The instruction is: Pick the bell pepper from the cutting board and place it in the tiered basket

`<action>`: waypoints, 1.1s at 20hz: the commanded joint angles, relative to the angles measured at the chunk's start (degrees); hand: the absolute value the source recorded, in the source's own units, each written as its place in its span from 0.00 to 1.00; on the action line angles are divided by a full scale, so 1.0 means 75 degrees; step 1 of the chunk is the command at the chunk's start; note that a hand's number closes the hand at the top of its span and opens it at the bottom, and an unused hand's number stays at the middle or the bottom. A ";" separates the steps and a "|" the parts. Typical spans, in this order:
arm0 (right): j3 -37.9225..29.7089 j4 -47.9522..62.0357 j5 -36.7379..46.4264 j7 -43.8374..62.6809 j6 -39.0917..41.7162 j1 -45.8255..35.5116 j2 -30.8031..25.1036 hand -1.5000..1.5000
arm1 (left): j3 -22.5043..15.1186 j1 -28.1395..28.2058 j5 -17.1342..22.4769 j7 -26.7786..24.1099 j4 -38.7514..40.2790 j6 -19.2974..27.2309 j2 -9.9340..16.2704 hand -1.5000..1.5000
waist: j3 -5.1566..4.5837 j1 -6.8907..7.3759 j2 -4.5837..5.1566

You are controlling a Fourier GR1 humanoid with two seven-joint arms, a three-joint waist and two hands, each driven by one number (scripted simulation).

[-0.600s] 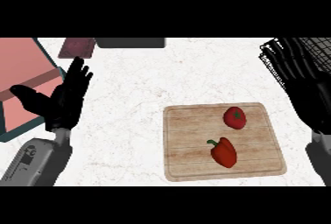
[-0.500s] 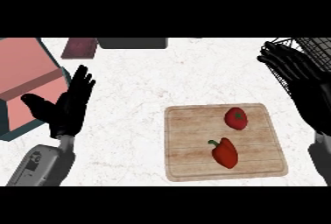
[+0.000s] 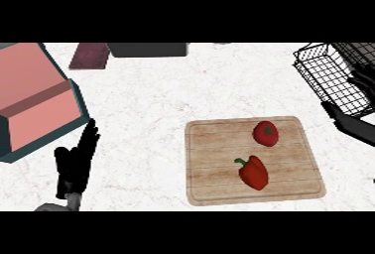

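White marbled bench (image 3: 147, 109) fills the view. Low at the left edge, the left hand (image 3: 75, 166) is seen resting with fingers straight and pointing up, nothing held. At the right edge, the right hand (image 3: 355, 124) is only partly seen, dark against the bench just below the tiered basket (image 3: 330, 74); whether its fingers are open or curled cannot be told.

Between the hands, nearer the right, a wooden cutting board (image 3: 212, 178) lies flat on the bench. On it the red bell pepper (image 3: 254, 172) is laid on its side, green stem toward the upper left, well apart from both hands. Just beyond it on the same board a tomato (image 3: 267, 133) is set.

A pink box with teal edges (image 3: 33, 99) occupies the left side. At the far edge a dark red flat item (image 3: 89, 55) and a dark grey block (image 3: 148, 49) are placed.
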 commanded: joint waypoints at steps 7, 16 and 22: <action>0.0214 -0.3060 0.0426 0.0935 0.0264 0.2669 -0.0307 0.00 | -0.0052 0.0582 -0.0377 -0.0334 0.0093 -0.0115 -0.0195 0.50 | -0.0007 0.0026 -0.0050; 0.1278 -0.4215 0.2266 0.3873 0.1704 0.2776 -0.3131 0.00 | -0.0091 0.0527 -0.0496 -0.0178 -0.0146 -0.0097 -0.0098 0.50 | -0.0037 0.0222 -0.0020; 0.2181 -0.5699 0.4090 0.6451 0.1509 0.2537 -0.3283 0.00 | -0.0146 0.0471 -0.0573 -0.0301 -0.0007 -0.0118 -0.0389 0.50 | -0.0014 0.0222 -0.0004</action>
